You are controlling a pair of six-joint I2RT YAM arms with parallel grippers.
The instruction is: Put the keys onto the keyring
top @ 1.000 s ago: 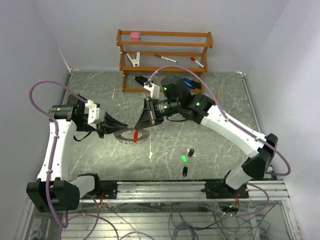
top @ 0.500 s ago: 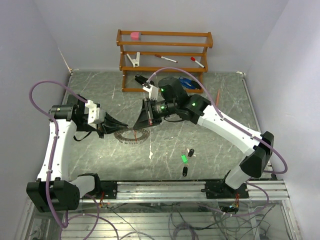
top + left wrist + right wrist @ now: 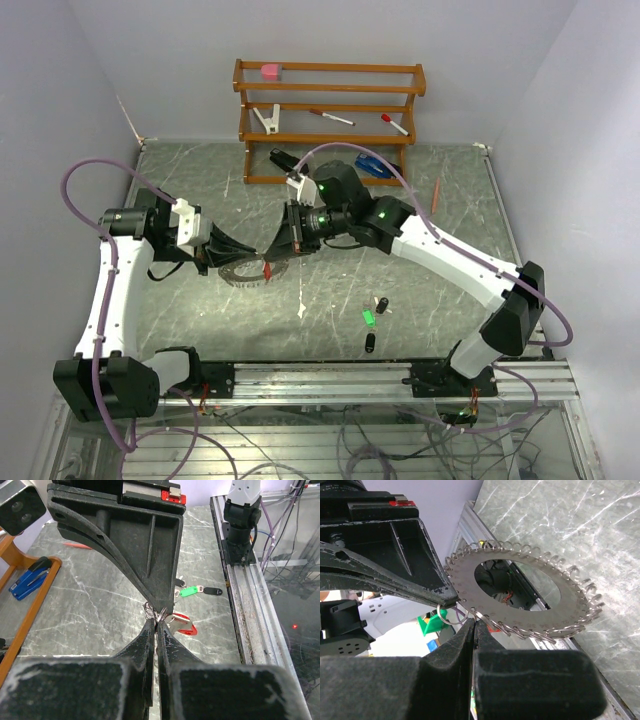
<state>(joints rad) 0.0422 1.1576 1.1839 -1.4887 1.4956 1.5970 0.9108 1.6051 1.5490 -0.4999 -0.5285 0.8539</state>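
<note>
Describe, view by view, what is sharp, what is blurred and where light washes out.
Top external: even light, sharp throughout, faint shadows under the arms. Left wrist: left fingers blurred, green key sharp. Right wrist: right fingers blurred, keyring crisp, lower-left background washed white.

The keyring (image 3: 540, 617) is thin bare metal, dull silver, with wire loops along its rim. The left gripper (image 3: 156, 624) and right gripper (image 3: 474, 624) are matt black plastic, grainy and scuffed pale at the edges. The red key (image 3: 182, 622) has a glossy plastic head. The table (image 3: 430, 290) looks like smooth veined stone, perhaps laminate.
</note>
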